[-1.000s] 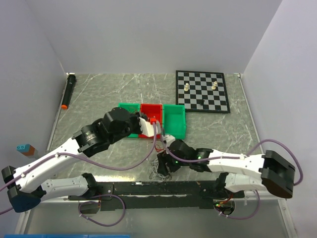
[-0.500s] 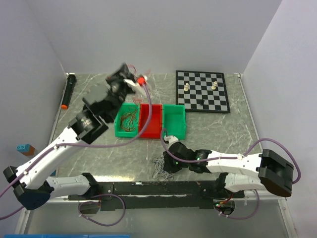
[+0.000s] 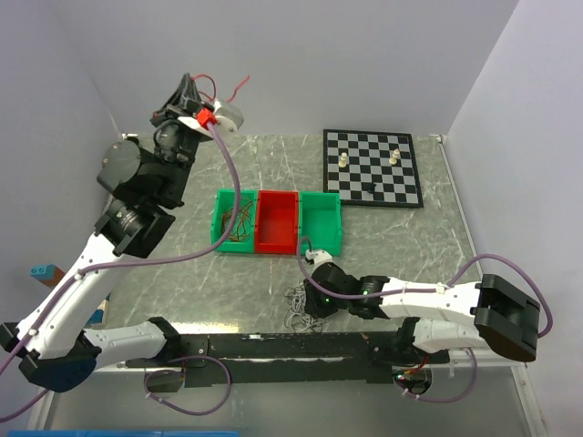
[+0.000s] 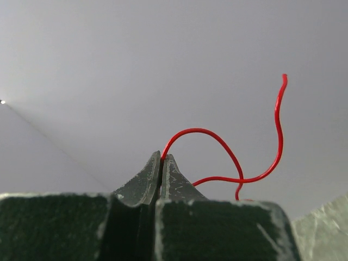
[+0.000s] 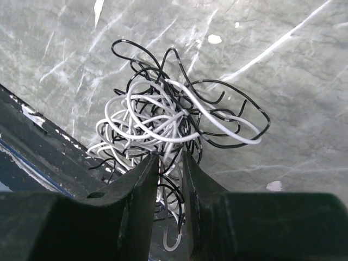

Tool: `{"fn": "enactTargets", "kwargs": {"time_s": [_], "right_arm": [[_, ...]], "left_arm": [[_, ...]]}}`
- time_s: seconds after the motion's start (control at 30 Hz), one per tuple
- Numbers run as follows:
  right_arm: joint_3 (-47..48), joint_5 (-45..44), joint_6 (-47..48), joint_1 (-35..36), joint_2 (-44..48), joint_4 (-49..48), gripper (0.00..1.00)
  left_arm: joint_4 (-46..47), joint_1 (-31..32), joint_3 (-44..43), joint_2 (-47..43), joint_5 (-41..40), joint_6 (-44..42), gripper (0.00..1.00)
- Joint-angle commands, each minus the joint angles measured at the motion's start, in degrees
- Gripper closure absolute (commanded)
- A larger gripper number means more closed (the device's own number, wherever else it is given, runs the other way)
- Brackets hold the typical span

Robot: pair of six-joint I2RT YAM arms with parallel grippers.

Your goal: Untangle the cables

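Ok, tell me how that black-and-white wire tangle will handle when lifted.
Probably floppy and light: the black-and-white tangle is thin, loose loops. It likely rises as one interlocked clump. Strands may spring, like the red wire holding its curl.

No writing, label, brand, number or sign can be read in any view. The chessboard (image 3: 373, 168) at 1 o'clock shows only plain squares, and the bins (image 3: 278, 223) at the table's centre carry no legible marks.

Left arm (image 3: 68, 291) and right arm (image 3: 428, 296) wear white shells between round black joints. Purple hoses (image 3: 496, 257) loop along both; the pincer fingers (image 4: 144, 182) are dark tapered wedges
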State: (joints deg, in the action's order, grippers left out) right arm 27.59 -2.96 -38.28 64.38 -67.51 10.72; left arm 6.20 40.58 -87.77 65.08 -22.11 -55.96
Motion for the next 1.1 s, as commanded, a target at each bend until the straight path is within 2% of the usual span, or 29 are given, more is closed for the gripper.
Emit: {"fn": "enactTargets", "kwargs": {"time_s": [0.0,0.43,0.83,1.07], "right_arm": [[2.8,-1.9,0.2,-2.1,1.9,0.8,0.69],[3.9,2.0,2.2,-10.6,7.6,-0.3,0.69],[2.7,2.5,0.4,-12.2,4.0,-3.8,0.72],[2.7,2.5,0.3,-12.4,3.9,-3.9,0.73]], "left_arm": [[-1.2,-0.1,4.6,-1.5,0.0,3.7,0.99],[-3.1,-0.9,24.7,-7.2,3.9,9.1,0.99],[-1.5,-2.3,28.4,-4.6,5.4,12.6,0.99],[-1.0,-6.0,32.6,-5.0,6.7,12.8,0.99]]}}
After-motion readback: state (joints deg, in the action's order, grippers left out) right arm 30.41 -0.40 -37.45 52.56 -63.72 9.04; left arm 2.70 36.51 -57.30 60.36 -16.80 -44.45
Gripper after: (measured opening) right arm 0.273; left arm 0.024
